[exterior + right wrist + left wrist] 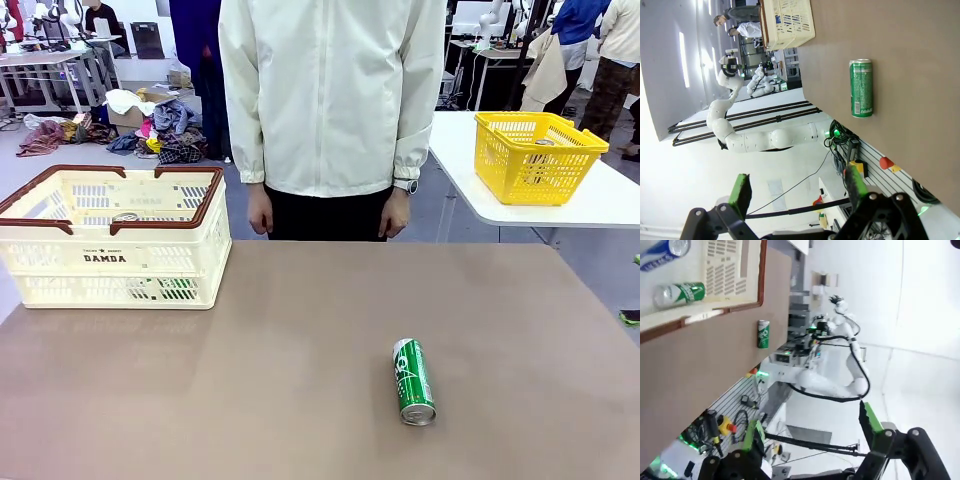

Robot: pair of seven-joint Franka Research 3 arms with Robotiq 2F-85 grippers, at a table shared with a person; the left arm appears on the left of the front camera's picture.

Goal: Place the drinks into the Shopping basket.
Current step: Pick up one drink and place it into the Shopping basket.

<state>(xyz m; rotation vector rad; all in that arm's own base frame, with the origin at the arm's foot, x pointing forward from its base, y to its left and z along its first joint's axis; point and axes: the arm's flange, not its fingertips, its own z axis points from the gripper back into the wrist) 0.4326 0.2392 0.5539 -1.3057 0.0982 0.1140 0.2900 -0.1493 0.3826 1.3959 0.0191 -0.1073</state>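
Green drink can (413, 381) lies sideways by table's (250, 380) near edge, awaiting pickup; Shopping basket (105, 258) sits at far-left corner; left gripper (809, 421), right gripper (797, 176) fingers spread, empty.

A brown tabletop (300, 340) fills the near half of the scene. At its far edge stands a person (330, 90) in a cream-white zipped jacket and dark trousers, arms hanging down, with a wristwatch (405, 186) on the arm at the right. At the far right, a white tabletop (600, 205) carries a yellow slotted basket (500, 165). On the floor at the far left, a heap of clothes (170, 130) lies beside a cardboard box (125, 118).
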